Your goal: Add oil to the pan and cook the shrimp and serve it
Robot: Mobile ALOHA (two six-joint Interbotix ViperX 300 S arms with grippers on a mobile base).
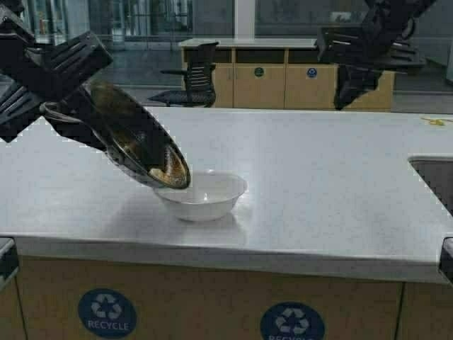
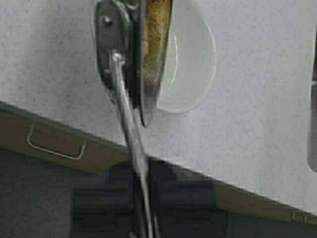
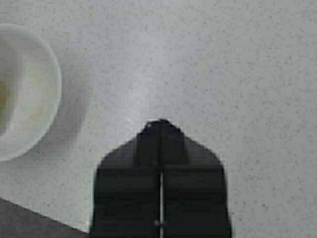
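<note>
My left gripper [image 1: 55,106] [image 2: 143,198] is shut on the metal handle [image 2: 128,124] of the pan [image 1: 138,138]. It holds the pan steeply tilted, with the low rim over the white bowl [image 1: 212,197] [image 2: 195,59] on the counter. The pan's brown-stained inside [image 2: 156,34] faces the bowl. A pale brown patch [image 1: 168,173] lies at the low rim; I cannot tell whether it is the shrimp. The oil dispenser is out of view. My right gripper [image 1: 347,95] [image 3: 161,125] hangs shut and empty high above the counter, right of the bowl [image 3: 29,89].
The white counter [image 1: 318,184] ends in a front edge just near the bowl. A sink [image 1: 435,180] is cut into its right end, and a small yellow item [image 1: 435,121] lies at the far right. An office chair [image 1: 191,81] and cabinets stand beyond.
</note>
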